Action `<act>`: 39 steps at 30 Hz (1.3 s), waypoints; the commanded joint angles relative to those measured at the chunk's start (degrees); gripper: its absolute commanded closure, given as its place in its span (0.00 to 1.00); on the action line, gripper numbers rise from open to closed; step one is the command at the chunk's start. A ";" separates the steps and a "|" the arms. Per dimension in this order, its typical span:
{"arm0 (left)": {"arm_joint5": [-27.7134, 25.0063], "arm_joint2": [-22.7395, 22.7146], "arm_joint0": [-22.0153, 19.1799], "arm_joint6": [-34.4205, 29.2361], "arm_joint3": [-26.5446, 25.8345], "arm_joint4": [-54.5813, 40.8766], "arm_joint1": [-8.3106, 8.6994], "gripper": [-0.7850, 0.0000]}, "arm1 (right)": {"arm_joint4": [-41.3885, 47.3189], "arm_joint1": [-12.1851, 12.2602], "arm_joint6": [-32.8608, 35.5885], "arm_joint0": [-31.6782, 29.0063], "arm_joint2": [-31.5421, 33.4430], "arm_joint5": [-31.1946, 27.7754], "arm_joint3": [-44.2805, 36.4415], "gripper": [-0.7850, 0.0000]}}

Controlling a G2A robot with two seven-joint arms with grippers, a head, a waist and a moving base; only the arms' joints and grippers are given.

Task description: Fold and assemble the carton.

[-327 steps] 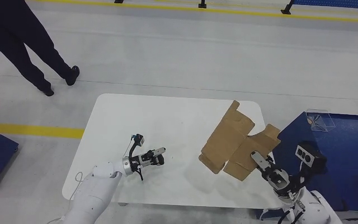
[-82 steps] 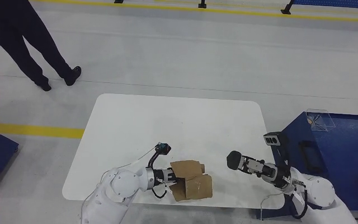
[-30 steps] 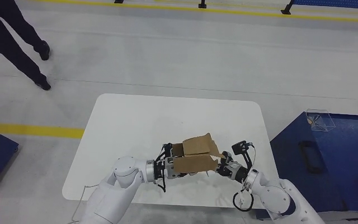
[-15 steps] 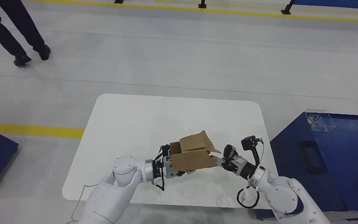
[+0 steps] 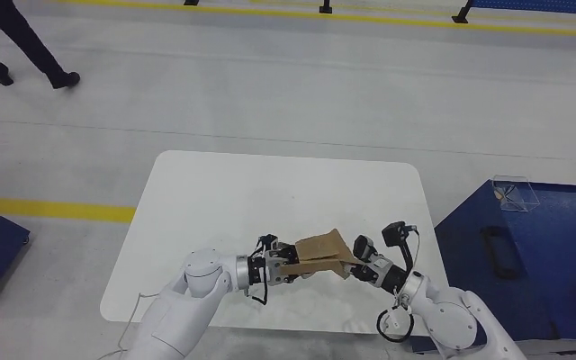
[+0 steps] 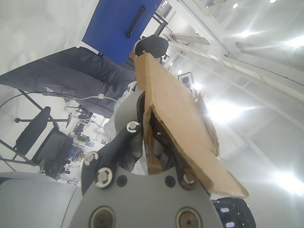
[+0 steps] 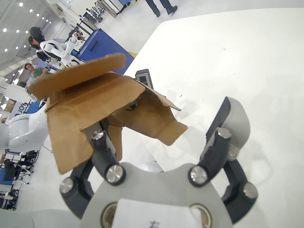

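We see a brown corrugated cardboard carton [image 5: 319, 250], matt with rough, fibrous edges, a white bench [image 5: 225, 198] with a smooth, faintly glossy top, and a right hand [image 7: 163, 122] of matt grey metal, shiny steel pins and black ribbed pads [image 7: 217, 119].

- The left arm [image 5: 193, 288] and the right arm [image 5: 445, 315] wear smooth white shells.
- The left gripper [image 6: 154, 141] has a grey base plate, black linkages and silver screws.
- The right gripper [image 7: 163, 124] is built alike; its grey fingertip [image 7: 237, 119] carries a black ribbed pad [image 7: 217, 117].
- A thin cable [image 5: 389, 321] loops beside the right arm.
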 commanded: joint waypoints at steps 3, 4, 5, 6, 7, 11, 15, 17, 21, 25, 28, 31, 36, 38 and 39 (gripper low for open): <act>-0.08 0.10 -0.05 -0.15 0.04 -0.18 0.10 1.00 | 0.61 -0.03 -0.07 0.28 0.99 0.41 1.13 0.00; 0.11 0.15 -0.05 -0.19 0.10 -0.29 0.12 1.00 | 0.87 -0.03 -0.06 0.33 1.32 0.66 1.42 0.00; 0.32 0.19 -0.09 -0.22 0.12 -0.39 0.15 1.00 | 1.09 -0.03 -0.03 0.42 1.65 0.97 1.72 0.00; 0.76 0.27 -0.14 -0.42 0.18 -0.62 0.16 1.00 | 1.31 -0.05 0.02 0.52 1.92 1.48 2.03 0.00; 1.16 0.35 -0.23 -0.51 0.25 -0.82 0.17 1.00 | 1.57 -0.07 0.18 0.66 2.07 1.84 2.25 0.00; 3.02 0.87 -0.76 -1.11 0.51 -2.16 0.10 1.00 | 2.36 -0.26 0.63 1.79 2.03 4.03 4.01 0.00; 2.68 1.28 -1.03 -1.98 0.13 -2.47 0.13 1.00 | 1.91 -0.52 1.49 3.52 0.74 4.70 6.29 0.00; 2.17 1.36 -0.92 -2.13 -0.20 -2.44 0.19 1.00 | 1.51 -0.67 1.78 4.25 -0.06 4.88 7.34 0.00; 0.83 1.83 -0.77 -3.18 -1.11 -1.30 0.38 1.00 | 0.80 -0.93 1.68 5.44 -1.09 5.09 8.79 0.00; -1.19 2.50 -0.45 -4.70 -2.23 0.41 0.61 1.00 | 0.45 -1.10 1.67 5.99 -1.59 4.91 9.30 0.00; -2.70 3.11 -0.29 -5.80 -3.14 1.90 0.77 1.00 | 0.61 -1.23 1.89 6.17 -2.05 4.41 9.32 0.00; -3.58 3.20 -0.06 -5.78 -3.37 2.32 0.90 1.00 | 0.75 -1.31 2.04 6.31 -2.10 4.10 9.52 0.00; -3.52 3.06 -0.32 -4.95 -2.66 1.38 0.92 1.00 | 3.21 -1.20 2.68 5.92 -0.15 2.94 9.43 0.00; -3.55 3.16 -0.60 -4.65 -2.17 1.07 0.88 1.00 | 4.09 -1.08 2.36 5.43 1.35 2.73 8.96 0.00; -3.67 3.25 -0.74 -4.37 -1.90 1.12 0.86 1.00 | 4.95 -1.02 2.20 5.09 2.18 2.29 8.47 0.00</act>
